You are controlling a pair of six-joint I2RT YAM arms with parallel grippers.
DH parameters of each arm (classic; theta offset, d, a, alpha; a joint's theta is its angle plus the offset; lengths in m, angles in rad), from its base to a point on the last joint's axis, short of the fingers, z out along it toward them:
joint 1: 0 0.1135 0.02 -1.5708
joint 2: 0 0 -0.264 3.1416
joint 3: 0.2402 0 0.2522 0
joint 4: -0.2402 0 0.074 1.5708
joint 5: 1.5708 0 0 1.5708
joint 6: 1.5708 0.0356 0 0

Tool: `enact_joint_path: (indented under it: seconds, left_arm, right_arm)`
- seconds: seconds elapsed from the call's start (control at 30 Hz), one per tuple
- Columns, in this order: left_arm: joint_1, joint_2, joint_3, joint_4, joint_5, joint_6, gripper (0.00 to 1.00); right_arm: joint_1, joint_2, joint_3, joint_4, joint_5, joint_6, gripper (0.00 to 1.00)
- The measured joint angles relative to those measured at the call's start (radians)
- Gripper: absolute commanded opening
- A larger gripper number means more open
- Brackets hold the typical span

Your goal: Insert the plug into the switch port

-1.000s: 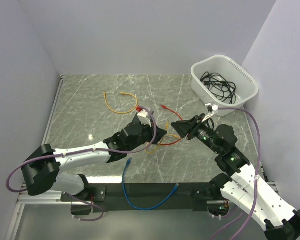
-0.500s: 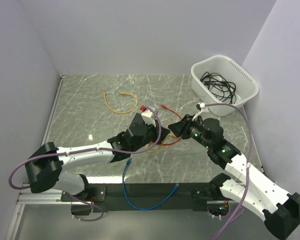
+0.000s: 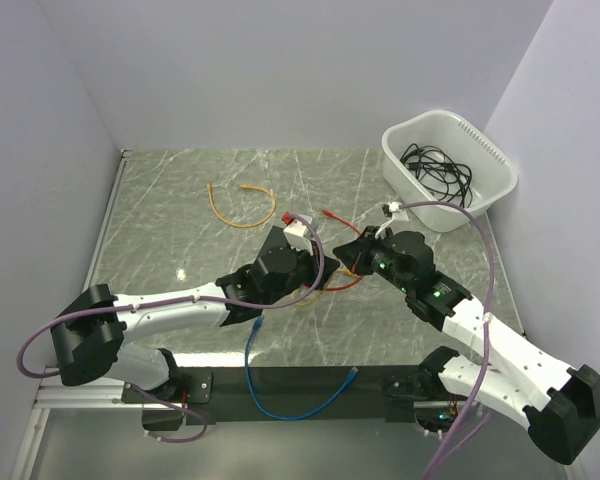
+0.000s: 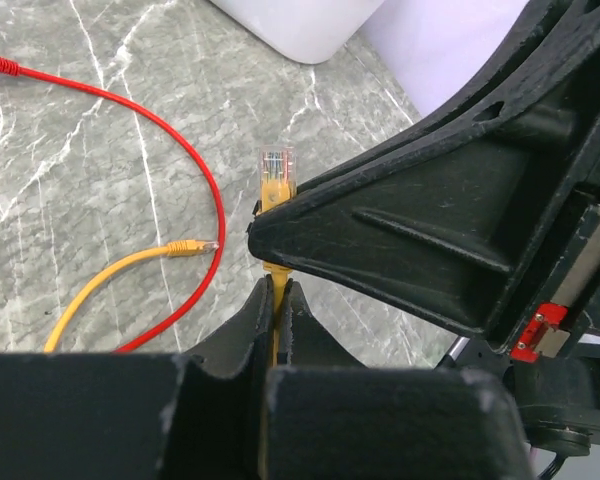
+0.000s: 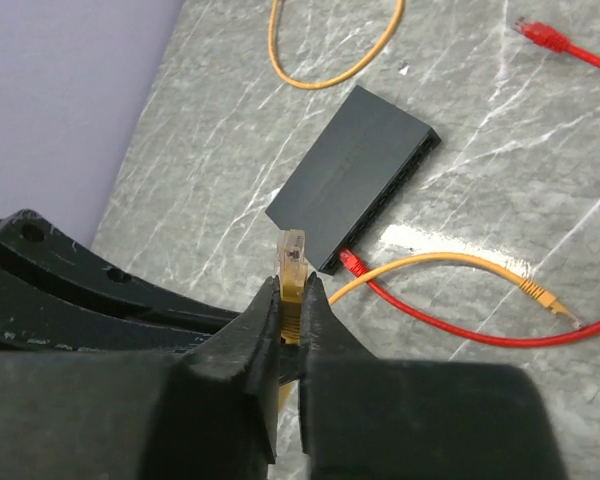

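The switch [image 5: 355, 175] is a flat black box lying on the marble table, with a red plug [image 5: 352, 262] in one port on its near edge. In the top view the arms hide it. A yellow cable's clear plug [image 5: 294, 250] stands upright above the table, pinched between my two grippers where they meet [image 3: 336, 264]. My right gripper [image 5: 292, 285] is shut on the plug's yellow boot. My left gripper [image 4: 276, 285] is shut on the yellow cable just below, and the plug tip [image 4: 276, 165] sticks out past the right gripper's black finger [image 4: 410, 250].
A white tub [image 3: 448, 168] with black cables stands at the back right. A loose yellow cable [image 3: 242, 205] lies at the back, a red cable [image 4: 180, 140] and another yellow plug [image 4: 195, 246] lie under the grippers, and a blue cable [image 3: 280, 395] hangs over the near edge.
My right gripper has moved left and now meets the left gripper at the yellow plug. The left arm has shifted slightly right.
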Motion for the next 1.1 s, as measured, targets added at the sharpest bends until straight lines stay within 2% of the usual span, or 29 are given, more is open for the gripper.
enact_joint_path:
  seconds: [0.1,0.13,0.17,0.23,0.27,0.43,0.5,0.57,0.73,0.9,1.1]
  left_arm:
    - [0.000,0.000,0.001,-0.003,-0.001,0.000,0.03]
    - [0.000,0.000,0.001,-0.004,0.000,0.000,0.24]
    - [0.000,0.000,0.001,-0.005,0.000,0.006,0.37]
    - [0.000,0.000,0.002,-0.005,0.010,0.007,0.59]
    - [0.000,-0.001,0.002,-0.006,0.016,0.008,0.61]
    - [0.002,-0.055,0.002,-0.019,0.082,0.002,0.58]
    - [0.025,-0.124,-0.013,-0.013,0.157,0.002,0.60]
    - [0.071,-0.202,-0.039,0.019,0.264,-0.005,0.64]
    - [0.213,-0.330,-0.120,0.210,0.581,-0.060,0.62]
    - [0.220,-0.323,-0.170,0.345,0.817,-0.082,0.57]
    - [0.220,-0.279,-0.199,0.403,0.916,-0.092,0.52]
  right_arm:
    - [0.008,0.000,0.000,-0.002,0.015,0.002,0.00]
    - [0.008,0.000,0.000,-0.002,0.016,0.002,0.00]
    - [0.009,-0.001,0.000,-0.002,0.016,0.001,0.00]
    - [0.010,-0.010,0.000,0.000,0.011,-0.007,0.00]
    - [0.010,-0.019,0.000,0.004,0.003,-0.013,0.00]
    - [-0.005,-0.093,0.000,0.039,-0.066,-0.072,0.00]
    - [-0.019,-0.117,0.000,0.042,-0.101,-0.095,0.00]
    - [-0.037,-0.135,0.000,0.052,-0.164,-0.115,0.00]
    - [-0.057,-0.171,0.000,0.140,-0.355,-0.135,0.00]
    - [-0.058,-0.174,0.000,0.255,-0.510,-0.118,0.00]
    - [-0.058,-0.167,0.000,0.331,-0.581,-0.099,0.00]
